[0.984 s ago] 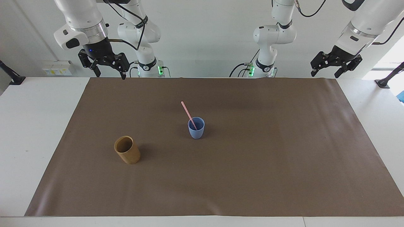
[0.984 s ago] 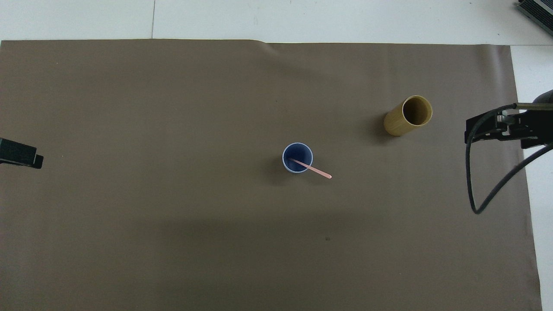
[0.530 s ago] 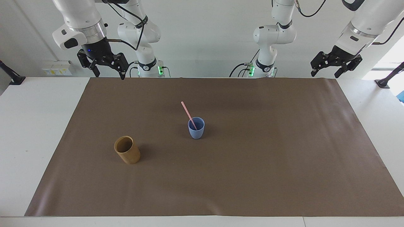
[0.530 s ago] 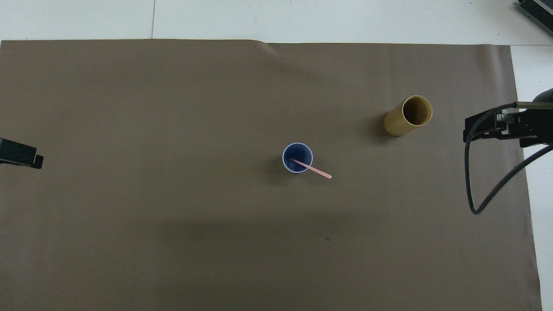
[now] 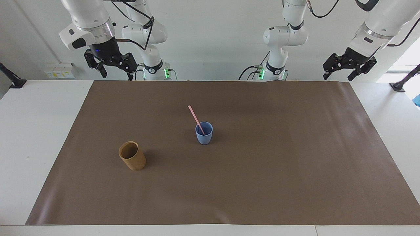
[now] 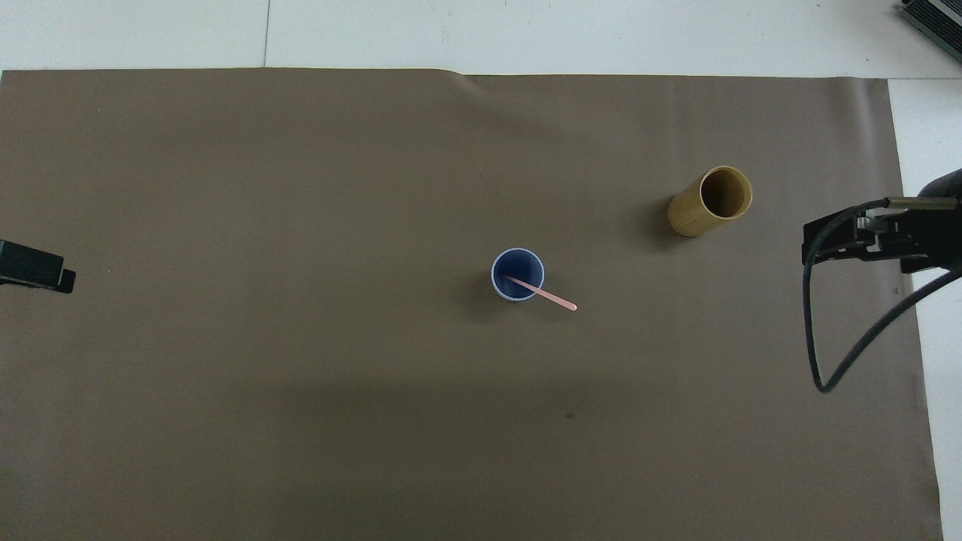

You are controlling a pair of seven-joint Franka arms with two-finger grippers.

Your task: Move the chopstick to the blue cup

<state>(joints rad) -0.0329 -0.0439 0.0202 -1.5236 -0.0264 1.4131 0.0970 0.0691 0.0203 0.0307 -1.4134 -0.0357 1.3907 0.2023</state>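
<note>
The blue cup [image 5: 204, 132] stands upright near the middle of the brown mat, also in the overhead view [image 6: 518, 274]. The pale pink chopstick [image 5: 194, 116] stands in it, leaning on the rim with its top tilted toward the robots and the right arm's end [image 6: 552, 298]. My right gripper [image 5: 118, 76] is open and empty, raised over the mat's edge at the right arm's end [image 6: 827, 240]. My left gripper [image 5: 337, 78] is open and empty, raised over the mat's edge at the left arm's end [image 6: 45, 274].
A tan-brown cylindrical cup [image 5: 132, 156] stands upright and empty on the mat [image 5: 262, 183], farther from the robots than the blue cup and toward the right arm's end [image 6: 710, 201]. A black cable [image 6: 819, 353] hangs from the right arm.
The right gripper has drawn back a little toward the robots. The left arm, both cups and the chopstick have not moved.
</note>
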